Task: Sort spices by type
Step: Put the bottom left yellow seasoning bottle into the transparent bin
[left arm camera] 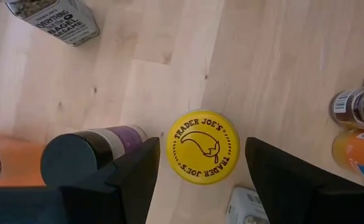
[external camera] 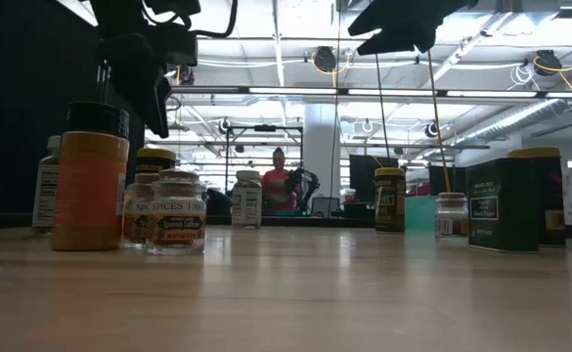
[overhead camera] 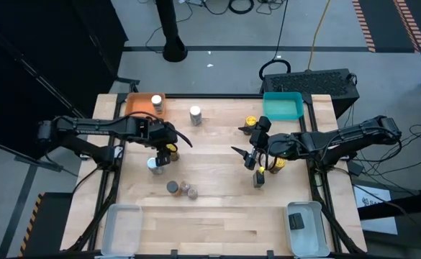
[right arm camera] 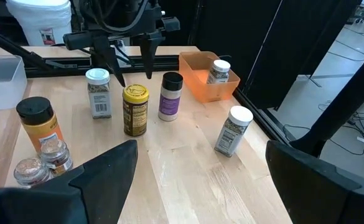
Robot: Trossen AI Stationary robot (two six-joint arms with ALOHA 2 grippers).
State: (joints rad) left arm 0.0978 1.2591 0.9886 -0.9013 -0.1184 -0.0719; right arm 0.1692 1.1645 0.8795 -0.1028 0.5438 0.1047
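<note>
Left wrist view: left end effector [left arm camera: 200, 168] partly open, hovering over yellow-lidded jar [left arm camera: 203, 147], fingers either side, not touching. Dark-lidded purple-label jar [left arm camera: 88, 152] just beside it on the surface [left arm camera: 281, 74]. Right end effector [overhead camera: 247, 155] spread open, raised mid-surface near other jars.

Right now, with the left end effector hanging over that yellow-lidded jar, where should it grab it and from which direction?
Probably straight down from above, closing on the round sides just under the lid. The yellow-lidded jar stands upright, and the left end effector is open with a finger on each side. The purple-labelled jar and a white-lidded jar stand close by, so a sideways approach looks crowded.
</note>
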